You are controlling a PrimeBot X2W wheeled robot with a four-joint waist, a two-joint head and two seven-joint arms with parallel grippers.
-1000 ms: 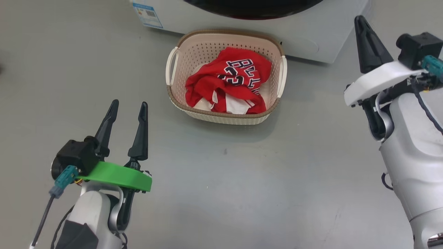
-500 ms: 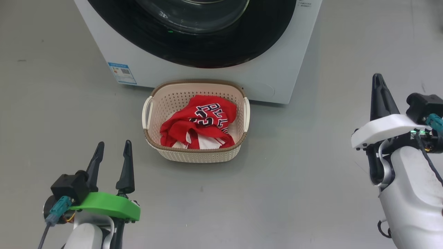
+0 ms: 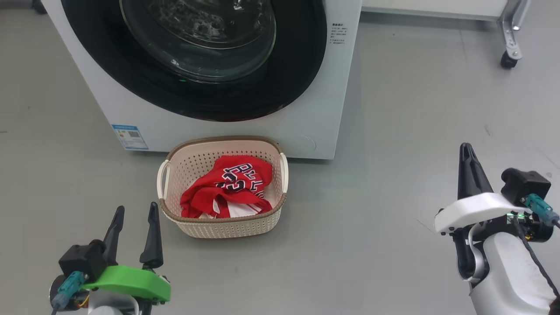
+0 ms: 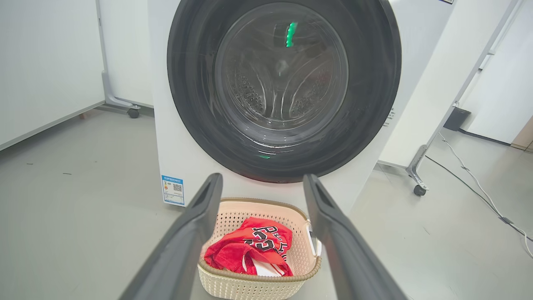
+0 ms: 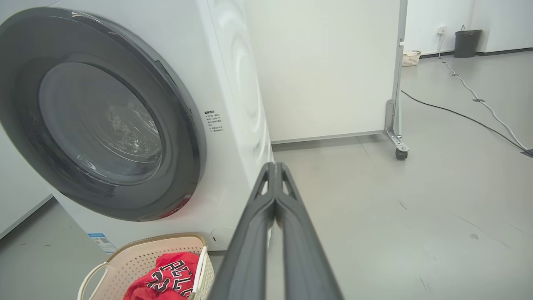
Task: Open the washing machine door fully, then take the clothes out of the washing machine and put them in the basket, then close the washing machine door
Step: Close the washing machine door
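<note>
The white washing machine (image 3: 315,118) stands ahead with its black-rimmed glass door (image 3: 197,39) flat against the front. In the left wrist view the door (image 4: 283,83) shows the steel drum behind the glass. On the floor right in front sits the cream basket (image 3: 227,227) holding the red clothes (image 3: 227,188) with navy lettering. My left gripper (image 3: 135,210) stands open at the lower left, short of the basket, nothing between its fingers. My right gripper (image 3: 467,148) is shut and empty at the lower right, well right of the basket (image 5: 141,258).
A blue label sticker (image 3: 130,137) marks the machine's lower left corner. A white wheeled panel's caster (image 3: 508,59) stands behind the machine at the right. A cable (image 5: 479,104) runs across the grey floor far right. A dark bin (image 5: 466,41) stands by the far wall.
The head camera has tilted up, so the machine's door came into view and the basket slid down the picture. Both grippers kept their states; the clothes lie unchanged in the basket.
</note>
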